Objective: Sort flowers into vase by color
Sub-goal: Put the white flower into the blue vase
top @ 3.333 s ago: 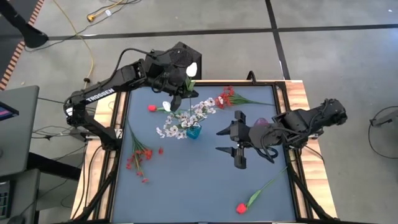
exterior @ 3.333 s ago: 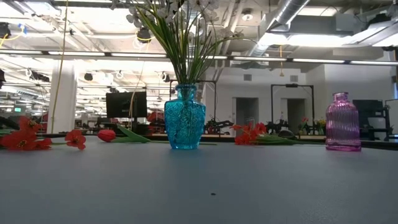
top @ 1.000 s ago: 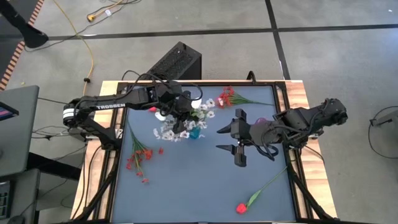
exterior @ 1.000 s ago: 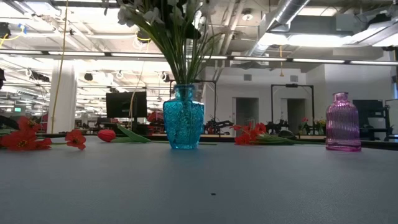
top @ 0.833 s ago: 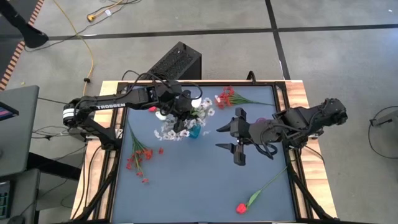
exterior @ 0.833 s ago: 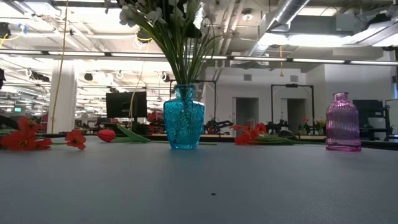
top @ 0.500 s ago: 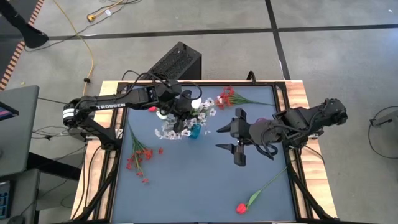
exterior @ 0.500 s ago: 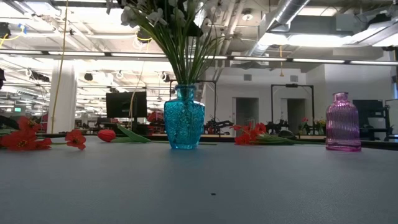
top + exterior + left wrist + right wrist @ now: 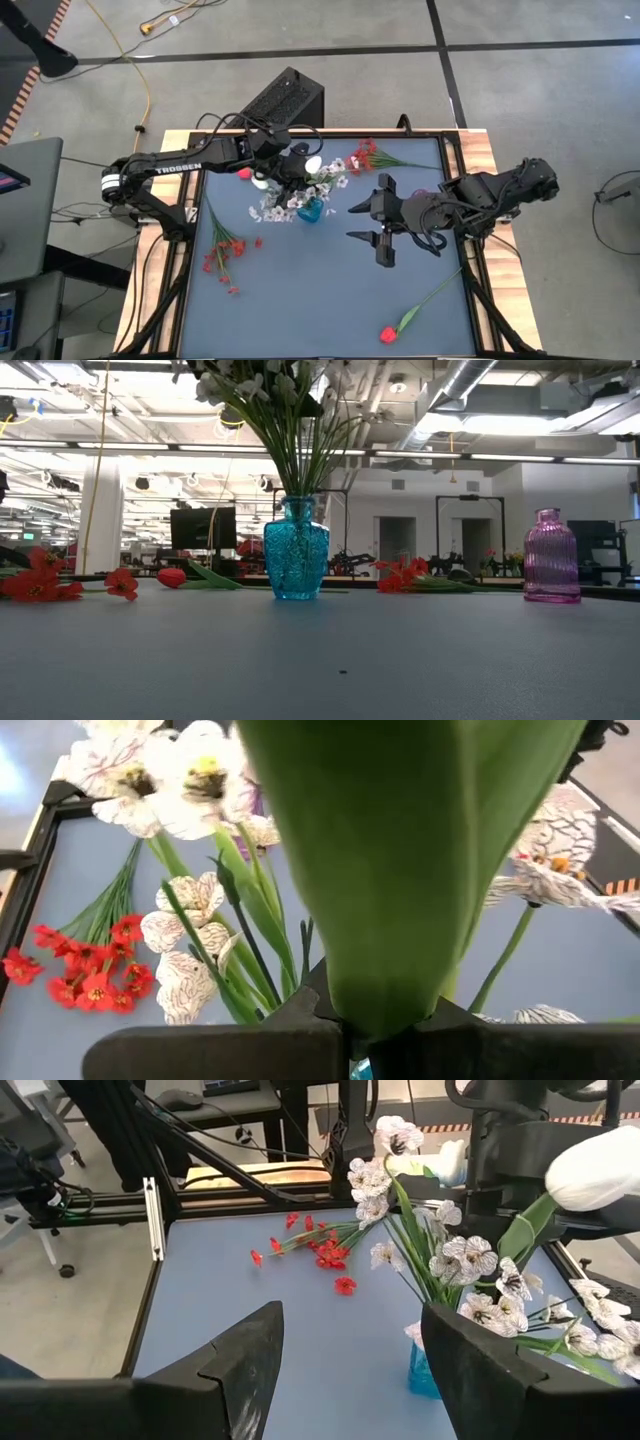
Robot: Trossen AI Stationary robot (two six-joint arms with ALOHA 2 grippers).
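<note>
White tulip [image 9: 601, 1168] pinched in left tool [image 9: 287, 168] above blue vase [image 9: 311, 211].

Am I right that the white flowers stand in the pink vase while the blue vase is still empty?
Not quite: the vases are swapped. The low view shows the white flowers standing in the blue vase, while the pink vase is the empty one.
</note>
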